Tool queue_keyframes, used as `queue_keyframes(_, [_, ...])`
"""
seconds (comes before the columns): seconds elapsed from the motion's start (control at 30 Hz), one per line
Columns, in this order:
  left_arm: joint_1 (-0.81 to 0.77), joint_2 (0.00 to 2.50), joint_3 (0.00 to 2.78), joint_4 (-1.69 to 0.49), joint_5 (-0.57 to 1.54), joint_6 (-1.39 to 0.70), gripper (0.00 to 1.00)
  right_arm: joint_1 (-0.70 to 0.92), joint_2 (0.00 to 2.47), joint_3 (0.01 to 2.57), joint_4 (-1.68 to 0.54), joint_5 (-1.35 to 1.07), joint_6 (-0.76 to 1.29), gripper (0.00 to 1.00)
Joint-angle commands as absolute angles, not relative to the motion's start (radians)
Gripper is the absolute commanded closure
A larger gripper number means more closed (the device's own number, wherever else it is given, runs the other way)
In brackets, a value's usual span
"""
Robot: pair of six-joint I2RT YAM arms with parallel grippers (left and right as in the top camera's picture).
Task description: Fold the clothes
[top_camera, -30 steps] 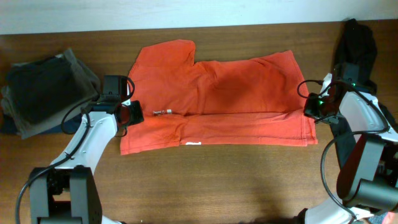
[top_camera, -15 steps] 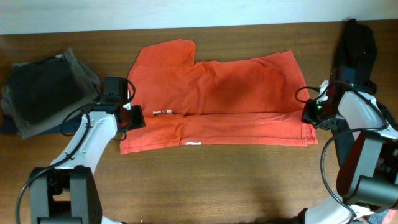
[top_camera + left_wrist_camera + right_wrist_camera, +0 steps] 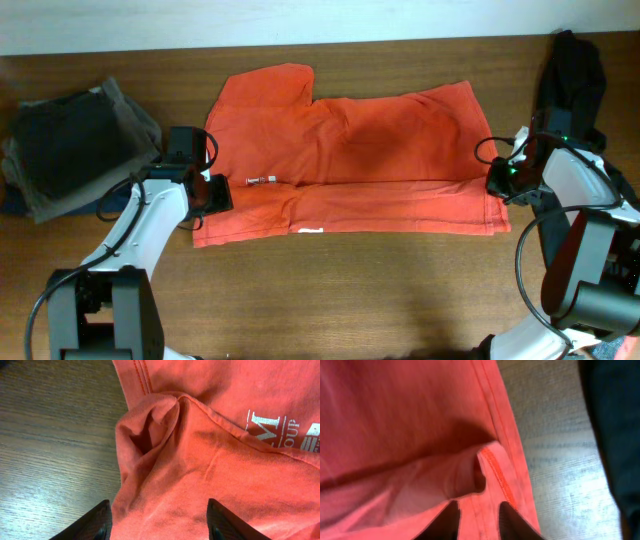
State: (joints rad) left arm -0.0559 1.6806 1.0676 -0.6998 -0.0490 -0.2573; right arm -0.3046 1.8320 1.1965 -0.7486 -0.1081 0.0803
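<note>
The red-orange T-shirt [image 3: 370,160] lies flat across the middle of the table, its front part folded over, white lettering showing in the left wrist view [image 3: 272,427]. My left gripper [image 3: 207,191] is open over the shirt's left edge, its fingers [image 3: 160,527] astride bunched cloth. My right gripper [image 3: 498,181] is at the shirt's right edge; its fingers [image 3: 479,522] are close together with a raised fold of the hem [image 3: 490,480] just beyond their tips. A limp black garment [image 3: 570,75] lies at the far right, and also shows in the right wrist view [image 3: 615,430].
A pile of folded dark and olive clothes [image 3: 70,150] sits at the left edge of the table. The wooden table [image 3: 350,290] runs bare along the front. A white wall edge [image 3: 300,20] bounds the back.
My left gripper has slid a little toward the front along the shirt's left edge. My right gripper has shifted slightly toward the front at the shirt's right edge.
</note>
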Motion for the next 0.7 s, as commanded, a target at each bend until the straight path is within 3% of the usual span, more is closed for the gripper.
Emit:
queue_keyframes(0.0, [-0.050,1.694,1.064,-0.705,-0.037,-0.258,0.40,-0.296,1.841,1.196,-0.721,-0.136,0.087,0.76])
queue_keyframes(0.37, [-0.050,1.694,1.064,-0.709,-0.038,-0.258,0.40,-0.234,1.858,1.187,-0.544,-0.135,0.141,0.78])
queue_keyframes(0.67, [-0.049,1.694,1.064,-0.728,-0.029,-0.258,0.39,-0.197,2.012,1.187,-0.523,-0.135,0.152,0.78])
